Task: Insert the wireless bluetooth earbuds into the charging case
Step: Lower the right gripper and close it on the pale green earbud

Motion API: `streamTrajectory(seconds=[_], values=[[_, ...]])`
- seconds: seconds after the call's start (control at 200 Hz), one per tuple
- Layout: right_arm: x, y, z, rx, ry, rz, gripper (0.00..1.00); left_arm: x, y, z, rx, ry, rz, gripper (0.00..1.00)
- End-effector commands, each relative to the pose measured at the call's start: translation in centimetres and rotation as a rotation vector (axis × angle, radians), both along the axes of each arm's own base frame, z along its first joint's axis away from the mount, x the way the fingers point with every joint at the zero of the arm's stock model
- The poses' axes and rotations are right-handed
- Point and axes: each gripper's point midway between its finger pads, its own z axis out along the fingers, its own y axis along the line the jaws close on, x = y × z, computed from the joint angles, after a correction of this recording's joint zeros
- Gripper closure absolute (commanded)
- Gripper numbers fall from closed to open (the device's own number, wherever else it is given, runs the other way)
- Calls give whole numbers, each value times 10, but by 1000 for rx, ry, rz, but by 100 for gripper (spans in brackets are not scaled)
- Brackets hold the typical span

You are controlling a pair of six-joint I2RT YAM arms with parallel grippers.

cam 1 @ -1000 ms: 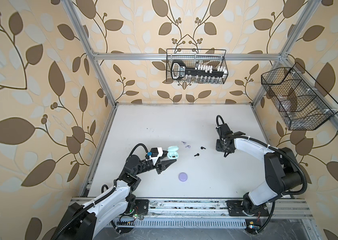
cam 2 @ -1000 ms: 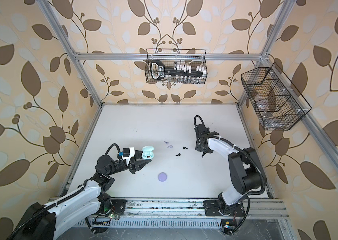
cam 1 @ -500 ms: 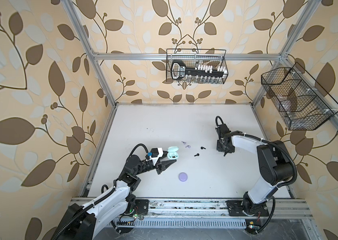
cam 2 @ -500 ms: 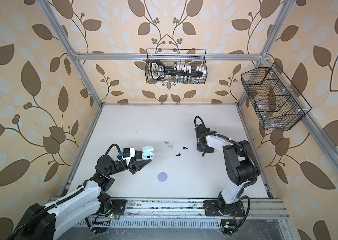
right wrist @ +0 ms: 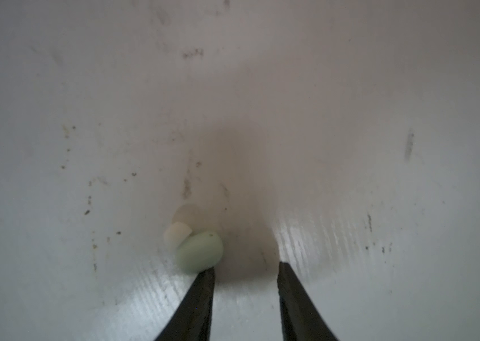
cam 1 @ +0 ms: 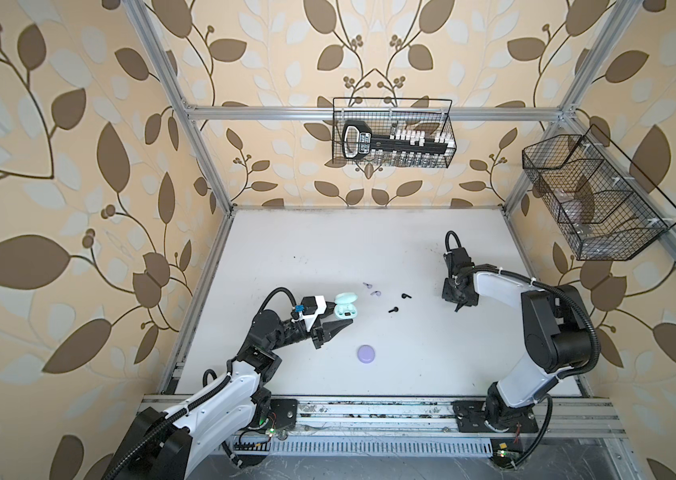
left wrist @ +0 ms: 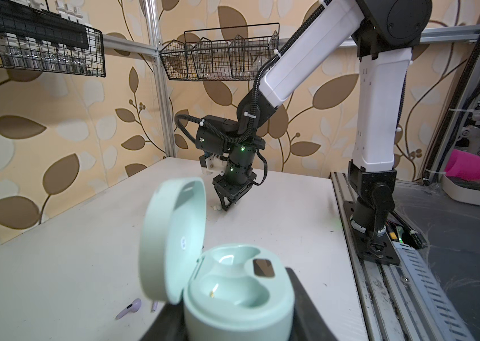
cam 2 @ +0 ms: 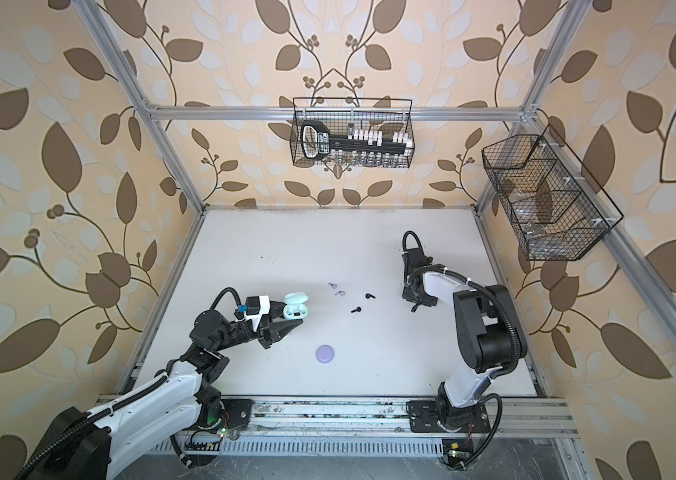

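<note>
Clamps left jaws on the open mint case (left wrist: 238,307). Holds right jaws apart, mint earbud (right wrist: 200,251) just outside one tip. Could push it away when closing.

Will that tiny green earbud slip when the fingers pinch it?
The mint earbud looks round and smooth, so it may roll or slip. It lies beside the right fingers, not between them, so closing could just nudge it. Tiny, so probably light.

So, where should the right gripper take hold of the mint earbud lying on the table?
Probably pinch the rounded body of the mint earbud across its width, coming straight down: it lies flat on the table, pale tip sideways. It sits outside the right gripper, by one fingertip, so shift over first.
</note>
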Motion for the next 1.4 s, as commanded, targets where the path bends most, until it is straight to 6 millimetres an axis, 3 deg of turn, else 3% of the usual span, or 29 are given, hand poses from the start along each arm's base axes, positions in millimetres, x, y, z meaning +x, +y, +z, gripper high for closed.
streamTrajectory(seconds=[0.0,0.245,0.76,1.15,1.395], values=[[-16,-5,-10,24,43,-18,63,-3,0,16,-23,-73,-2,100],[1,7,-15,98,45,-20,63,-4,1,19,-29,-83,2,100],[36,5,-11,86,18,-74,65,-10,5,21,-36,-101,9,100],[50,20,51,170,-131,-14,55,-11,5,21,-34,-102,6,100],[57,32,26,203,-54,30,57,-12,5,21,-35,-104,6,100]])
